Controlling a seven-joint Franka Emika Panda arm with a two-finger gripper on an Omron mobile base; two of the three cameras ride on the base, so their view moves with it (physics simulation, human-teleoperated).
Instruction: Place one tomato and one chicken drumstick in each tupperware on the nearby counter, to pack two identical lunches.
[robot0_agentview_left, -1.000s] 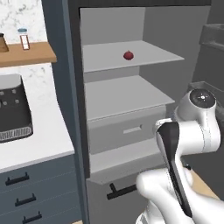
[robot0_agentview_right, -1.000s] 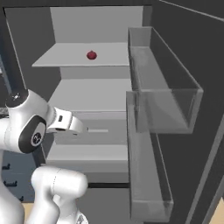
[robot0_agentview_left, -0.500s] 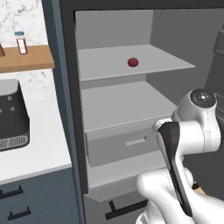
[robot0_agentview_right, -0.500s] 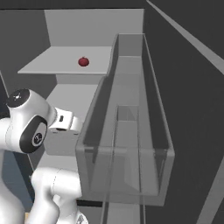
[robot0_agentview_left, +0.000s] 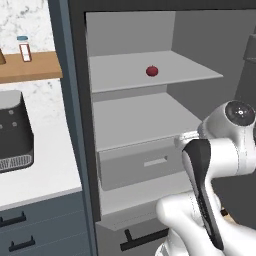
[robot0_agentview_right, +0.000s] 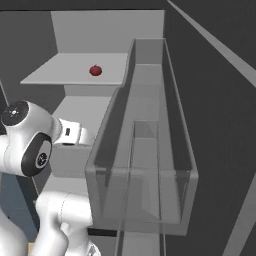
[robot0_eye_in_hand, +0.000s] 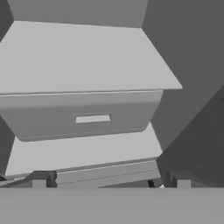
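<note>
the tomato (robot0_agentview_left: 152, 71) sits alone on the upper shelf (robot0_agentview_left: 150, 75) of the open fridge, near its middle, well above and beyond the gripper (robot0_eye_in_hand: 111, 183); in the right base view the tomato (robot0_agentview_right: 95, 70) lies on the same pale shelf, up and past the arm's wrist. the gripper is released, its two dark tips spread wide at the bottom of the hand view with nothing between them. straight ahead of it is the grey drawer (robot0_eye_in_hand: 83, 116) with a small light handle, under a bare shelf (robot0_eye_in_hand: 78, 61), and a lower ledge (robot0_eye_in_hand: 83, 151) lies just in front of the tips. in the left base view the drawer (robot0_agentview_left: 140, 165) is level with the arm's bent elbow. off to the left of the gripper, beyond the fridge's dark wall, the white counter (robot0_agentview_left: 47, 165) carries a dark toaster (robot0_agentview_left: 14, 132), over blue-grey drawers (robot0_agentview_left: 40, 230). to the gripper's right, the open door's clear bins (robot0_agentview_right: 145, 150) stand close in the right base view.
</note>
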